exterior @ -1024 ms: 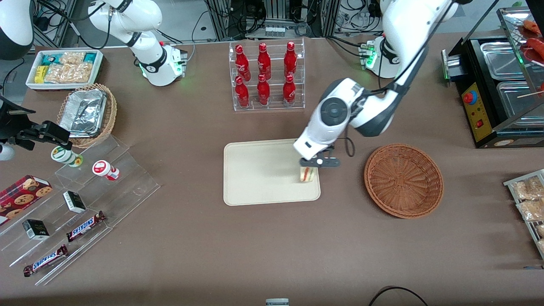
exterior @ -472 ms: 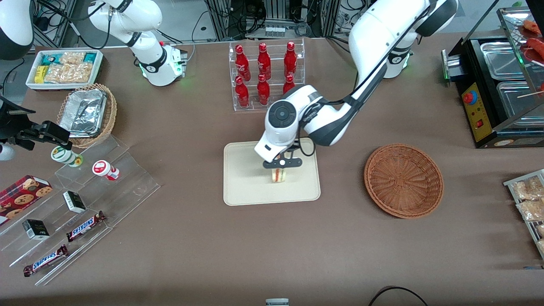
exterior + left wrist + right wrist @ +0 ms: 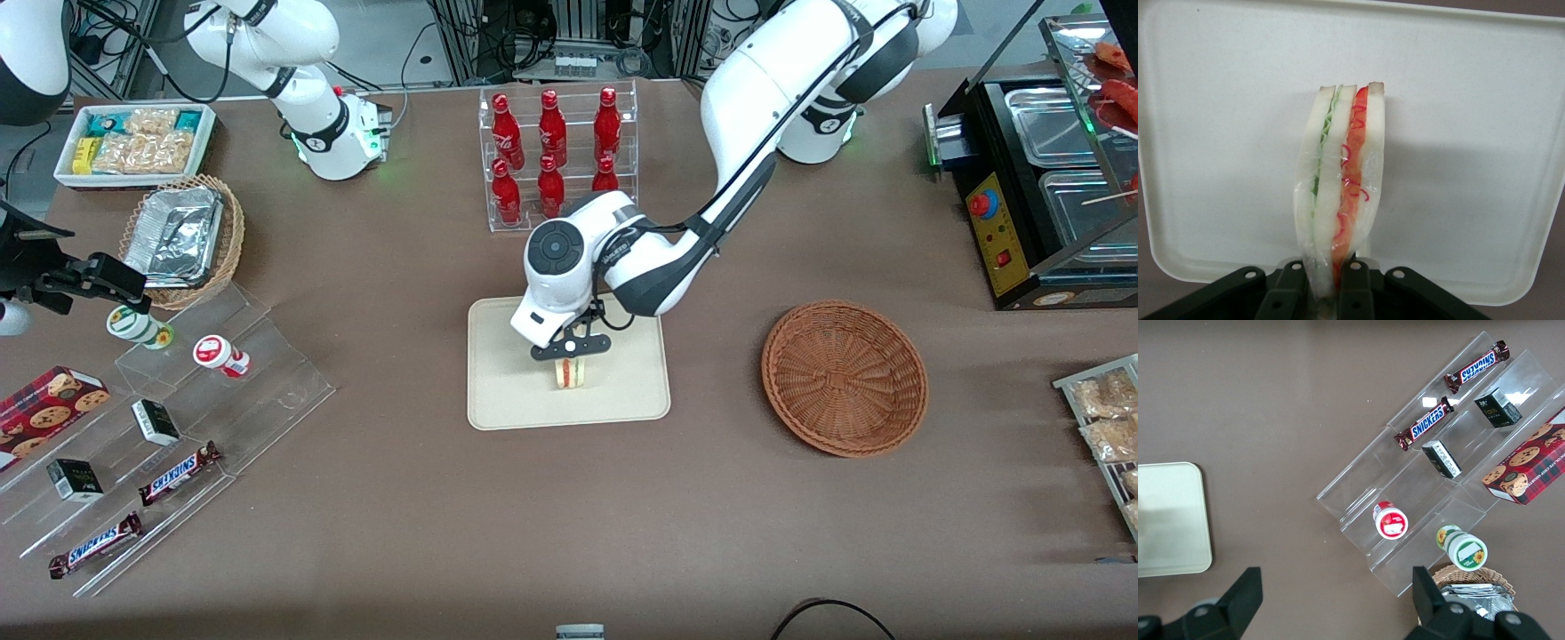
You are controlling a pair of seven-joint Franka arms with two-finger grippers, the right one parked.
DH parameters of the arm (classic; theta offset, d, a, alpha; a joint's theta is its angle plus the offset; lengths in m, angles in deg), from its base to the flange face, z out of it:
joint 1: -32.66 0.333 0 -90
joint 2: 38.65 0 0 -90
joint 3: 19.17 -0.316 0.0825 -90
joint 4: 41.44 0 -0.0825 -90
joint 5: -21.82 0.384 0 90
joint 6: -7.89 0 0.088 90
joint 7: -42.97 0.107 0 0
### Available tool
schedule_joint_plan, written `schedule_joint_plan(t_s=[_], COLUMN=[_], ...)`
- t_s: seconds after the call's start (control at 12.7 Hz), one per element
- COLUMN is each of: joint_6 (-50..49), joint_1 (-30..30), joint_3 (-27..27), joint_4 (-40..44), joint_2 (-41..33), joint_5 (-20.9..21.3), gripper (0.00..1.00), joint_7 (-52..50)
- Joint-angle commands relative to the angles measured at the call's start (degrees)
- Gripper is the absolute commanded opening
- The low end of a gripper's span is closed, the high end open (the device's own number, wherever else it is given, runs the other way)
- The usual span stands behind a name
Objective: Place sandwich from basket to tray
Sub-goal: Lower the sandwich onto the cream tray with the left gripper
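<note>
Since the earlier frame, gripper (image 3: 570, 350) has carried the sandwich (image 3: 570, 372) from the tray (image 3: 498, 391) edge nearest the basket (image 3: 844, 377) toward its centre; fingers clamp it, long axis roughly level over the tray.

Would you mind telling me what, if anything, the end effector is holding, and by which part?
The end effector grips the sandwich by one narrow end, its fingers pinching both bread faces, above the tray.
</note>
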Motion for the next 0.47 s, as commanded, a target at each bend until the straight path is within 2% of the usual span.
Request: schedule_joint_plan(t_s=[0.0,0.39], joint_6=[-1.6,-1.1], joint_1=[-2.2,-2.3], joint_3=[-1.3,-1.4], joint_4=[3.6,3.8], joint_2=[2.6,3.8], joint_5=[1.2,1.2], gripper=[0.0,0.0], joint_7=[-1.8,-3.7])
